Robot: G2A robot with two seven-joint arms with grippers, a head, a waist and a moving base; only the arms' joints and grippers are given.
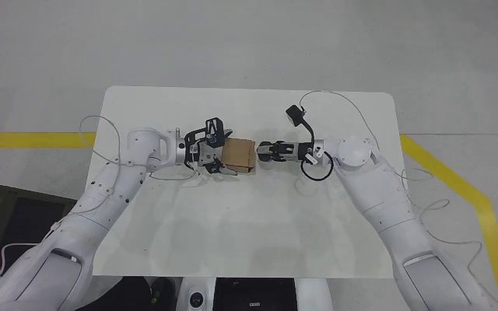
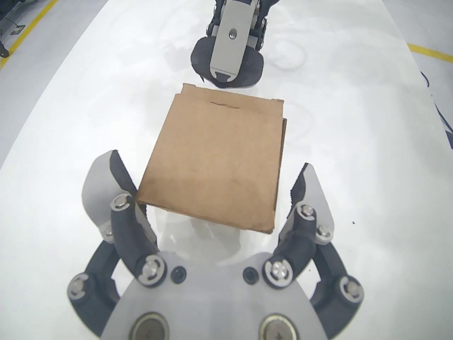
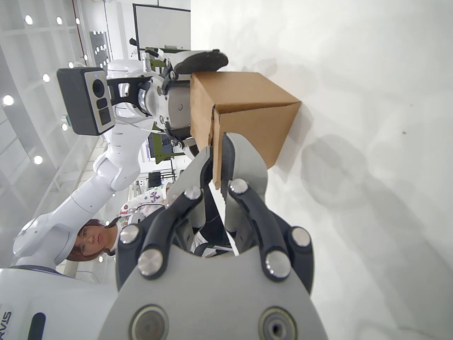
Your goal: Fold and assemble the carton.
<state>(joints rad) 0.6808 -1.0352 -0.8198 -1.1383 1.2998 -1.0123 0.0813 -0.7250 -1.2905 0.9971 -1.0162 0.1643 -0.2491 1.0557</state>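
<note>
Top view is showing the carton (image 1: 240, 154) sitting on the white bench (image 1: 257, 225) between both arms. The left end effector (image 1: 223, 150), spread wide, is straddling one end; the right end effector (image 1: 260, 152) is just short of the opposite wall's edge.

A white bench (image 1: 327, 225) with rounded corners stands on a pale grey floor (image 1: 233, 39) marked by a yellow line (image 1: 39, 140). A brown cardboard carton (image 1: 240, 154) sits near the bench's middle.
</note>
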